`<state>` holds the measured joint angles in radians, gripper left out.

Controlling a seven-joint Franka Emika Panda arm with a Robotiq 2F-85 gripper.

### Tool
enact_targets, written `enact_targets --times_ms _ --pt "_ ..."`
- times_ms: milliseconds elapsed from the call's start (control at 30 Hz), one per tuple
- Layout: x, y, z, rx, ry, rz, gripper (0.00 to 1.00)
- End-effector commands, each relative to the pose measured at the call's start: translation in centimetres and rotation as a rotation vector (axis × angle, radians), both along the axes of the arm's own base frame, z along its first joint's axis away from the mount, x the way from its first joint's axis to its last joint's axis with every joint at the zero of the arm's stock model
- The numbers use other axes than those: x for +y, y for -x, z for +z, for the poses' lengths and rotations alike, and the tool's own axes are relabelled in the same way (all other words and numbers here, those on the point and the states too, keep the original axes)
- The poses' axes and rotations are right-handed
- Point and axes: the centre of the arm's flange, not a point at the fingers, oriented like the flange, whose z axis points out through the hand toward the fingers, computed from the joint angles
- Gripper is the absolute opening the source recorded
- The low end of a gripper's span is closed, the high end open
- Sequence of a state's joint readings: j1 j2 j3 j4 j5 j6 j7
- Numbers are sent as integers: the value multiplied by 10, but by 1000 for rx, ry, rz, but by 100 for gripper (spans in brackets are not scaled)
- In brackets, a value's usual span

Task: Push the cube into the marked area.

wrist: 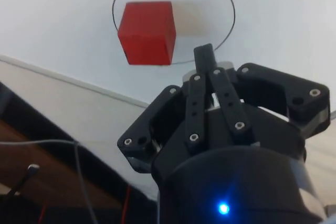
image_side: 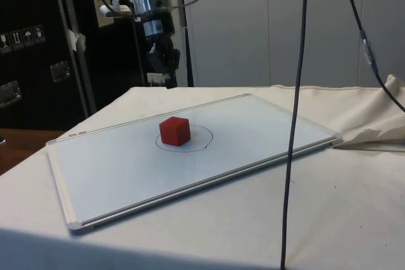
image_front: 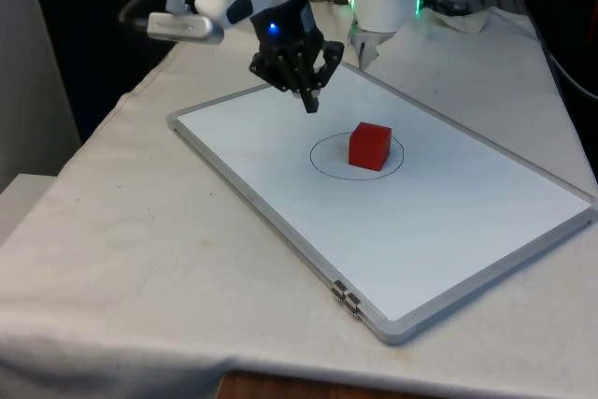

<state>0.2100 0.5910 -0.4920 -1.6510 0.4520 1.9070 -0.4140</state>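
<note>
A red cube (image_front: 370,146) (image_side: 174,130) (wrist: 147,32) sits on the whiteboard (image_front: 280,170), inside a thin drawn circle (image_front: 322,166) (image_side: 204,136) (wrist: 229,9), near the circle's edge. My black gripper (image_front: 311,103) (image_side: 166,80) (wrist: 204,55) hangs above the board, lifted clear of it and off to the front view's left of the cube, towards the board's long left edge. Its fingers are pressed together with nothing between them. There is a clear gap between the fingertips and the cube.
The whiteboard (image_side: 114,169) lies flat on the white cloth (image_front: 121,240) and has a grey frame. A dark cable (image_side: 293,124) hangs down in the side view. Crumpled cloth (image_side: 380,118) lies beyond the board's far end in the side view.
</note>
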Motion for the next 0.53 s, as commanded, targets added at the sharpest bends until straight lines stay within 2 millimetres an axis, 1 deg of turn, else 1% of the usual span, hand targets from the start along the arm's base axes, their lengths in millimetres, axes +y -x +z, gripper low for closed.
enact_targets --times_ms 0,167,233,300,500 --pt "2 -3 -1 -5 19 -2 0" --pt "11 -11 -3 -31 61 0 0" --pt "12 -10 -4 -35 59 2 0" --pt "15 -16 -5 -47 90 1 0" --pt "17 -18 -4 -55 108 -4 0"
